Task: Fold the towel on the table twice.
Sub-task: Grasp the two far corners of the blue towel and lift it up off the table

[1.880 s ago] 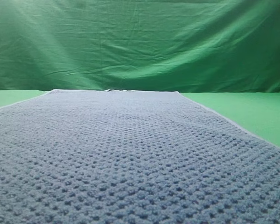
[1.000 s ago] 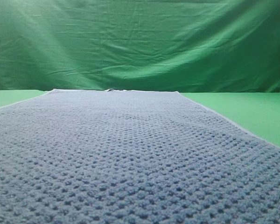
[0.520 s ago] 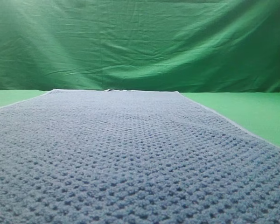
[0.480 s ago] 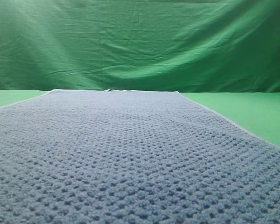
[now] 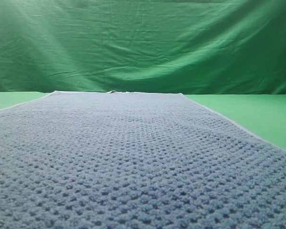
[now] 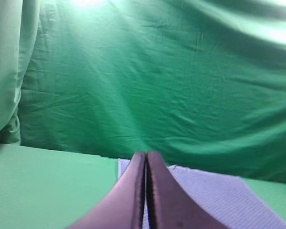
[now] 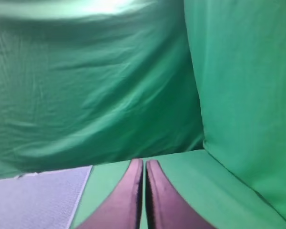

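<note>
The blue-grey waffle-knit towel (image 5: 128, 157) lies flat and unfolded on the bright green table (image 5: 257, 112), filling most of the exterior view, its pale hem along the far and right edges. Neither gripper shows in that view. In the left wrist view my left gripper (image 6: 146, 155) is shut and empty, held above the table with the towel (image 6: 214, 191) ahead and to its right. In the right wrist view my right gripper (image 7: 144, 162) is shut and empty, with the towel (image 7: 38, 200) at lower left.
A wrinkled green backdrop cloth (image 5: 143, 43) hangs behind the table. It also hangs along the right side in the right wrist view (image 7: 243, 95). Bare table (image 6: 43, 186) lies left of the towel.
</note>
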Controlling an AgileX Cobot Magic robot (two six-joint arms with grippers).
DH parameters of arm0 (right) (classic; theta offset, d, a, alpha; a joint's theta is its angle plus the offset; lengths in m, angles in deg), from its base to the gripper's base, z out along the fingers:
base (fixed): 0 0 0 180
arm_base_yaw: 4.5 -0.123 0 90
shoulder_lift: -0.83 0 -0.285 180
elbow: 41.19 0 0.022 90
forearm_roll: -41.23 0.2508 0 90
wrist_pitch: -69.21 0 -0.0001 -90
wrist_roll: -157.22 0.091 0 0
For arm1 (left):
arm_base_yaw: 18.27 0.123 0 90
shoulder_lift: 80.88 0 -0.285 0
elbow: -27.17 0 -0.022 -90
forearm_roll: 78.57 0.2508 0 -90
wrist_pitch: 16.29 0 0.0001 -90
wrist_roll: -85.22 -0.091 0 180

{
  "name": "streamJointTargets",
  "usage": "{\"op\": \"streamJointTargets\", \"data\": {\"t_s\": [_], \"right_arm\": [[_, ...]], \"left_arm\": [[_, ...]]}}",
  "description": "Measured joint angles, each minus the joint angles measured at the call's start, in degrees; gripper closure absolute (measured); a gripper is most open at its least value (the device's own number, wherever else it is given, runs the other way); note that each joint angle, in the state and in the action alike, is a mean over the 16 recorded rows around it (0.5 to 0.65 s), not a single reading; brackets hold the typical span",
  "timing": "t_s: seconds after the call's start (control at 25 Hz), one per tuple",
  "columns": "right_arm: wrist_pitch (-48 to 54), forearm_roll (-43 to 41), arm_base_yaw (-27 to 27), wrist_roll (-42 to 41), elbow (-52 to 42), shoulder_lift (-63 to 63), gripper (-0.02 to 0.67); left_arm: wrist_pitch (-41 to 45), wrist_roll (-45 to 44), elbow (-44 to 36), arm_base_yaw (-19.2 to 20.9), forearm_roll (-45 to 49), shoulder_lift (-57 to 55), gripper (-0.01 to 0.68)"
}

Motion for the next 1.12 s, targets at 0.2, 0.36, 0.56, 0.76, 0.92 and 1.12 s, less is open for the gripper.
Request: {"op": "streamJointTargets", "data": {"t_s": [0.2,0.36,0.56,0.76,0.92,1.12], "right_arm": [[4.39,0.68,0.00,2.30,6.06,1.38,0.649],[9.57,0.78,0.00,2.74,11.18,2.64,0.649],[12.61,0.73,0.00,2.52,15.54,4.21,0.649],[13.17,0.67,0.00,2.53,17.77,5.41,0.649],[15.71,0.47,0.00,2.58,20.27,7.62,0.649],[22.56,-0.05,-0.15,2.64,24.75,13.45,0.649]], "left_arm": [[3.79,5.31,5.40,0.00,0.89,-0.99,0.673],[8.13,7.87,9.84,0.00,1.10,-1.99,0.673],[12.59,9.39,13.70,0.00,0.06,-3.24,0.673],[15.30,10.15,15.26,0.00,-1.41,-4.25,0.673],[19.54,10.05,17.56,0.00,-1.69,-5.76,0.673],[28.80,8.05,22.78,-0.23,-1.94,-11.14,0.673]]}}
